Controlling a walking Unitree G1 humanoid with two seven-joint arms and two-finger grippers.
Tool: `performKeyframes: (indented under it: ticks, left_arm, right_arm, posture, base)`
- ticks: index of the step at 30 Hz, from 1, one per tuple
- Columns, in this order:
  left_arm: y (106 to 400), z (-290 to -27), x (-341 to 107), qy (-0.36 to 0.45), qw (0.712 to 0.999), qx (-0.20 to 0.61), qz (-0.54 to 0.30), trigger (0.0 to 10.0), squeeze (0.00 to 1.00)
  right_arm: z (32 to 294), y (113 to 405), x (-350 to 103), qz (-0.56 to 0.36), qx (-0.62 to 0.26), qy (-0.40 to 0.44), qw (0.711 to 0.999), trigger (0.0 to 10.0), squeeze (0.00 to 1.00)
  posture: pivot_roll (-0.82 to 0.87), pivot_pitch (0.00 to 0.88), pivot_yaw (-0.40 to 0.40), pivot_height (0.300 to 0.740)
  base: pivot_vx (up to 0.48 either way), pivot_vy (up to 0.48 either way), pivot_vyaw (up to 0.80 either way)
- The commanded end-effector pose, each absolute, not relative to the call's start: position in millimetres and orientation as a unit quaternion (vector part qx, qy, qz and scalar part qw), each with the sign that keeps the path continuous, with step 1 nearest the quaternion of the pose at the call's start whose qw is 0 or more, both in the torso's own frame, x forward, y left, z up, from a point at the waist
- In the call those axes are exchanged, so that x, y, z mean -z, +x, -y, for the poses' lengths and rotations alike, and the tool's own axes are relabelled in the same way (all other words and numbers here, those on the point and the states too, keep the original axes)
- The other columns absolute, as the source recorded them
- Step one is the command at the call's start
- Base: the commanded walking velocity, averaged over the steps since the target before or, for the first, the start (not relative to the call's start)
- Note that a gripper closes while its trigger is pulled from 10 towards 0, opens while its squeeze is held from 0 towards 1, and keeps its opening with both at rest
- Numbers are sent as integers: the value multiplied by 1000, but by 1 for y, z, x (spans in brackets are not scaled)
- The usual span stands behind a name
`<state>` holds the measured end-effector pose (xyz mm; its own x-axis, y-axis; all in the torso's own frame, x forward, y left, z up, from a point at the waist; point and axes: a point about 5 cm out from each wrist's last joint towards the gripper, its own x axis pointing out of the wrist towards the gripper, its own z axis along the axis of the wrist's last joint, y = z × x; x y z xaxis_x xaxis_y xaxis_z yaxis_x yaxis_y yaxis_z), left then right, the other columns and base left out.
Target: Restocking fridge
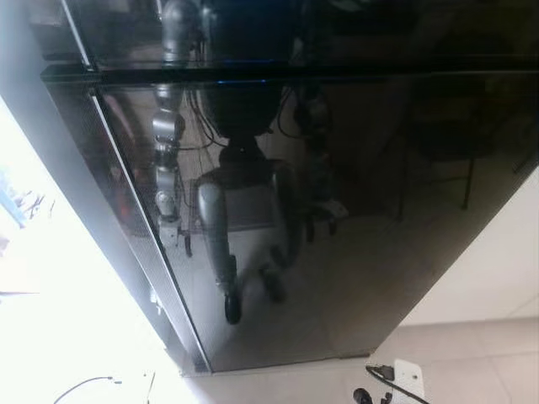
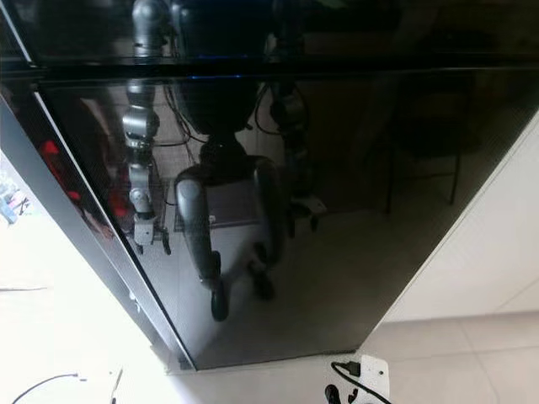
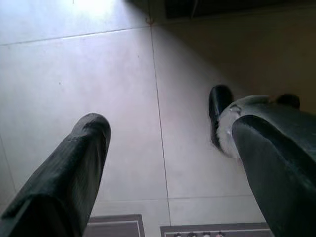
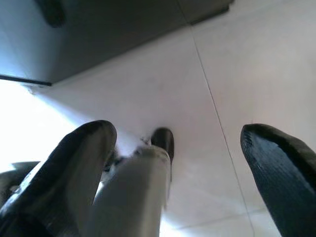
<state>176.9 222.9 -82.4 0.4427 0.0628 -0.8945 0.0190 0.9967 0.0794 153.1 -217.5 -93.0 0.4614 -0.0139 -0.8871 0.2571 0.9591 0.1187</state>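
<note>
Both grippers, left gripper (image 3: pixel 168 153) and right gripper (image 4: pixel 187 163), hang spread wide over floor tiles (image 3: pixel 74 74); glossy black fridge (image 1: pixel 337 210) shut, mirroring the robot.

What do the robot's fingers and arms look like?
Each gripper has two long black fingers with rounded tips; the left gripper has ribbed fingers, and so does the right gripper. The glossy black fridge door mirrors silver, jointed arms with thin dark cables near the waist.

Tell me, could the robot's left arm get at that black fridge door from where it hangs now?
Probably yes. The fridge door stands shut right ahead, nothing between. The left gripper hangs open, pointing at the tiled floor, so it must lift first.
</note>
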Motion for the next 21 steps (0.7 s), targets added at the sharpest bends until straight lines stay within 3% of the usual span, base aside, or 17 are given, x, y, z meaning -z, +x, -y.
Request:
performKeyframes:
  ticks: [1,21]
  left_arm:
    - [176,-230,81,44,848,-20,-529,10000,0]
    - [176,-230,81,45,847,-19,-530,10000,0]
  right_arm:
    - [213,159,92,-507,74,120,850,10000,0]
    - [214,158,92,-509,72,113,850,10000,0]
  posture:
    - [58,0,-11,740]
    - [63,0,-11,740]
  base:
    - [0,382,0]
    - [0,382,0]
